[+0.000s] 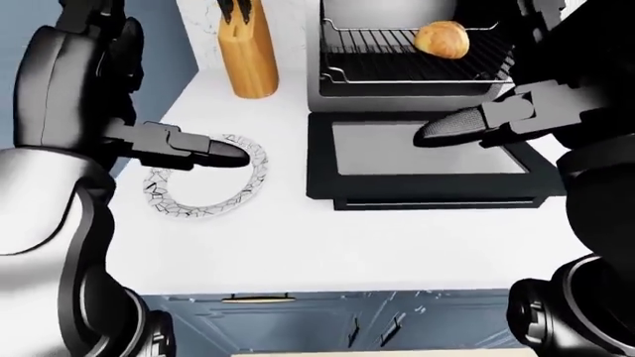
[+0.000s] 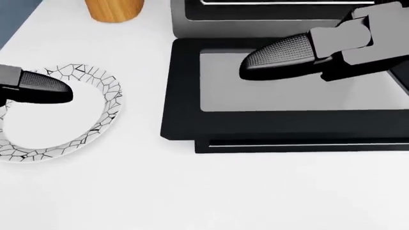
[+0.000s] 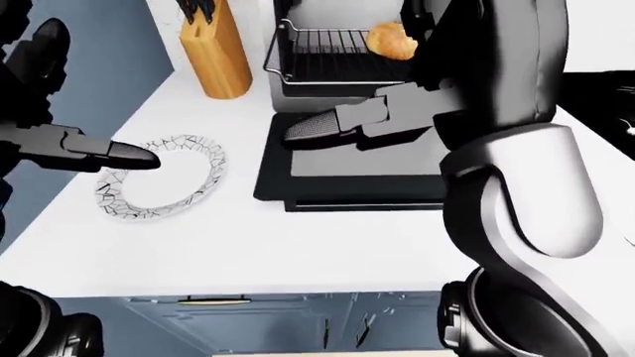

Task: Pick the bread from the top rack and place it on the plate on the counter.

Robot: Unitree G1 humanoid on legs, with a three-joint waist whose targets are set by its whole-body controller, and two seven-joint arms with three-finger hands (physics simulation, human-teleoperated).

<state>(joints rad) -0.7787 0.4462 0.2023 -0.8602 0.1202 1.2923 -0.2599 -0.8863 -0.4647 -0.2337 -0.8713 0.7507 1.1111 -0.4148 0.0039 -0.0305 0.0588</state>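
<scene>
The bread (image 1: pixel 441 39) is seen lying on the top rack (image 1: pixel 417 56) of the toaster oven (image 1: pixel 417 82), toward the rack's right side in the left-eye view, well beyond the tips of the right hand (image 1: pixel 467 125), which hovers over the lowered oven door (image 1: pixel 422 160) without touching anything. Nothing is held by either hand; whether the fingers of the right hand are spread or drawn together cannot be told, since only one ribbed pad is shown. The left hand (image 1: pixel 193 149) is held over the far side of the plate (image 1: pixel 203 186), likewise empty, its finger spacing equally unclear. The reach toward the bread is judged to be the step in hand. For it to go well, the right hand should be raised clear of the door glass and carried up and inward until the roll sits between the fingers, not beyond them; the rack's raised wire rim should be cleared first. The roll is rounded and may roll away, so the fingers should be closed round its widest part.
</scene>
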